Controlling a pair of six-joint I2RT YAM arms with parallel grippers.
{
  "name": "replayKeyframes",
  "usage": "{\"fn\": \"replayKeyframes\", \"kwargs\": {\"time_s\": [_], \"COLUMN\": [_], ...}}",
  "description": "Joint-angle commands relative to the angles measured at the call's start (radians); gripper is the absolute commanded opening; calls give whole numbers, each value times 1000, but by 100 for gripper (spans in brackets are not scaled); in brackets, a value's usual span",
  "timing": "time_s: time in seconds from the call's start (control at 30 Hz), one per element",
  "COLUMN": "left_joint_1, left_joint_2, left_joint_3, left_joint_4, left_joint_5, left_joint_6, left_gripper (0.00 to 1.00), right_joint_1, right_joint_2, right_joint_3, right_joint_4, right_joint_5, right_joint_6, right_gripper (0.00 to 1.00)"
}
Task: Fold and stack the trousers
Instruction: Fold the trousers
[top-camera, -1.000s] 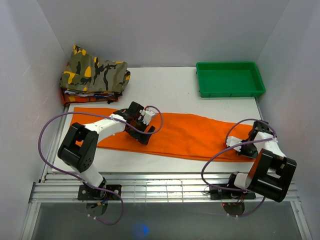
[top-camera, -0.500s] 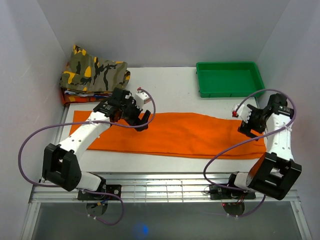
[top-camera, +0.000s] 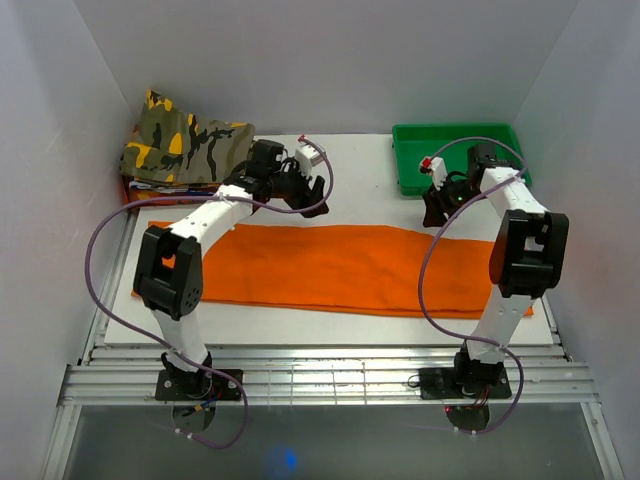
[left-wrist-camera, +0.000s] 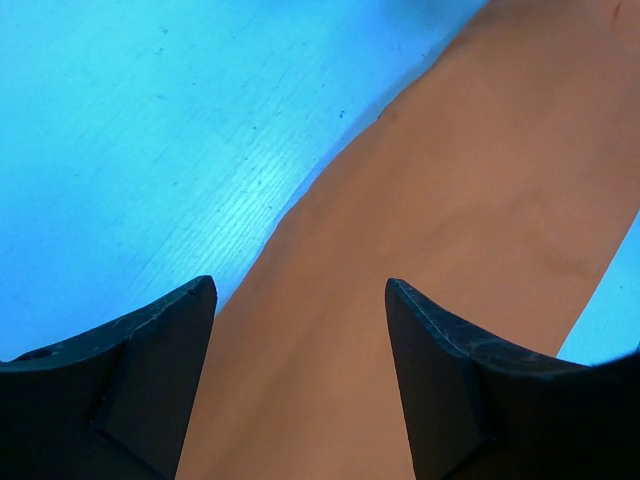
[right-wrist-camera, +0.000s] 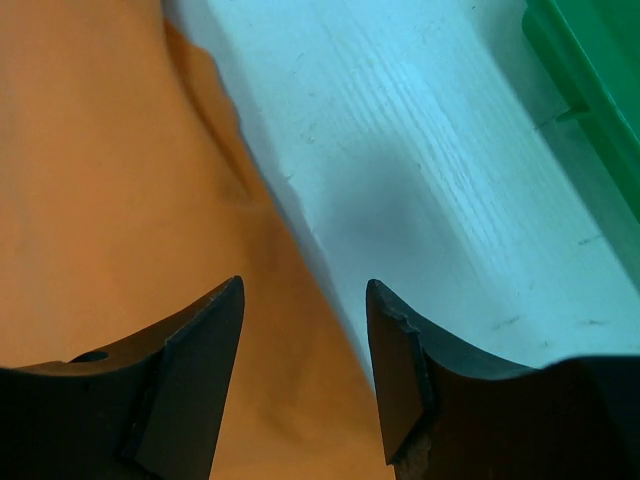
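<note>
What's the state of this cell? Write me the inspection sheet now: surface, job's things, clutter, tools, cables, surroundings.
Surface: white table, no spills seen.
Job's things: orange trousers lie flat in one long strip across the table, not yet stacked.
Clutter: camouflage garment folded on top of a pile at the far left corner; green tray at the far right.
Tools: left tool open, above the trousers' far edge, holding nothing; right tool open, over the same edge near the tray, holding nothing.
Cables: purple cables loop off both arms; the right one crosses above the trousers in the top view.
Surroundings: plain white walls on three sides; metal rail frame and grey floor along the near side.
</note>
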Motion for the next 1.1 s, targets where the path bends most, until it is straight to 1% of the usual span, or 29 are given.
{"fn": "replayKeyframes", "kwargs": {"time_s": [0.0, 0.1, 0.17, 0.3, 0.33, 0.43, 0.47, 0.53, 0.57, 0.63, 0.73, 0.77, 0.8, 0.83, 0.87, 0.9, 1.0, 1.03, 1.07], "left_joint_1": [-2, -2, 0, 0, 0, 3, 6, 11, 14, 18, 18, 18, 18, 18, 18, 18, 14, 2, -5], "left_joint_2": [47, 76, 103, 130, 131, 139, 140, 145, 145, 142, 124, 119, 114, 110, 113, 117, 128, 127, 124], "left_joint_3": [51, 45, 58, 79, 79, 81, 82, 87, 88, 85, 61, 39, 32, 25, 25, 36, 38, 30, 24], "left_joint_4": [19, 74, 74, 68, 71, 81, 81, 91, 99, 108, 140, 162, 171, 179, 177, 173, 165, 168, 174], "left_joint_5": [128, 132, 143, 143, 140, 134, 132, 134, 129, 116, 68, 63, 60, 59, 51, 48, 65, 66, 71], "left_joint_6": [-44, -77, -84, -102, -105, -128, -136, -160, -172, -209, -257, -295, -315, -336, -359, -408, -493, -513, -531], "left_gripper": [79, 79, 79, 79, 79, 79, 79, 79, 79, 79, 79, 79, 79, 80, 79, 78, 76, 76, 76], "right_joint_1": [35, 64, 124, 165, 172, 193, 201, 208, 218, 230, 274, 311, 329, 351, 391, 412, 492, 507, 543], "right_joint_2": [51, 86, 93, 94, 91, 71, 64, 34, 19, -45, -159, -220, -251, -277, -303, -341, -400, -410, -427], "right_joint_3": [79, 63, 35, -54, -66, -115, -124, -157, -172, -232, -322, -401, -446, -492, -584, -626, -798, -841, -882], "right_joint_4": [84, 116, 150, 181, 191, 202, 202, 208, 236, 277, 397, 436, 526, 573, 623, 704, 847, 962, 1021], "right_joint_5": [-49, -38, -21, -21, -21, -12, -12, -11, -1, 14, 74, 125, 152, 181, 242, 273, 412, 448, 524], "right_joint_6": [124, 129, 116, 86, 83, 61, 54, 44, 46, 58, 69, 67, 67, 63, 64, 61, 43, 35, 12], "right_gripper": [58, 58, 59, 57, 56, 46, 45, 24, 8, 8, 8, 8, 8, 8, 8, 8, 8, 8, 8]}}
